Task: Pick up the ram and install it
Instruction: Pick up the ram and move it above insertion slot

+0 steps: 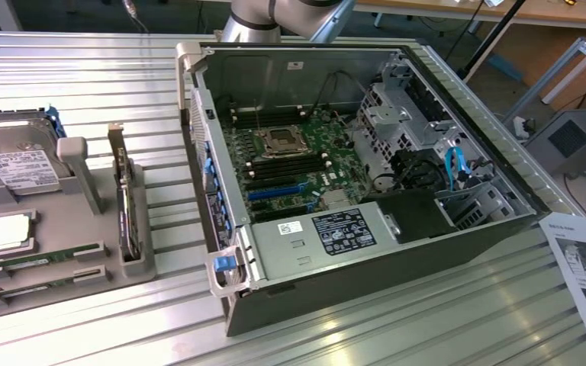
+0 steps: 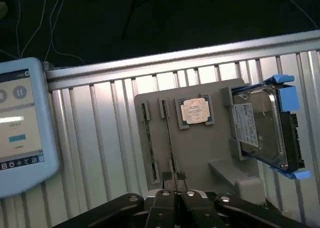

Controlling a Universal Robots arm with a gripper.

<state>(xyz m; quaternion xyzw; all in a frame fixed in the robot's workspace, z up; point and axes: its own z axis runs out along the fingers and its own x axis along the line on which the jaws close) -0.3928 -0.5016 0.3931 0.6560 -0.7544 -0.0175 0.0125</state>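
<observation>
Ram (image 2: 169, 138): green stick slotted in grey holder (image 2: 200, 148), lower left of exterior view, beside processor (image 2: 195, 110). Gripper (image 2: 174, 180): closed, empty, near one end; stick's length runs straight away from it.

Arm (image 1: 265, 19) cut off by the frame, tool (image 2: 175, 177) body clipped too, pendant (image 2: 20, 128) partly out of view

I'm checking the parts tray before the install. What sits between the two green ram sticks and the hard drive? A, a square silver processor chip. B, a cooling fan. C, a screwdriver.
A: the processor chip lies in the grey tray between the ram sticks and the hard drive.
</observation>
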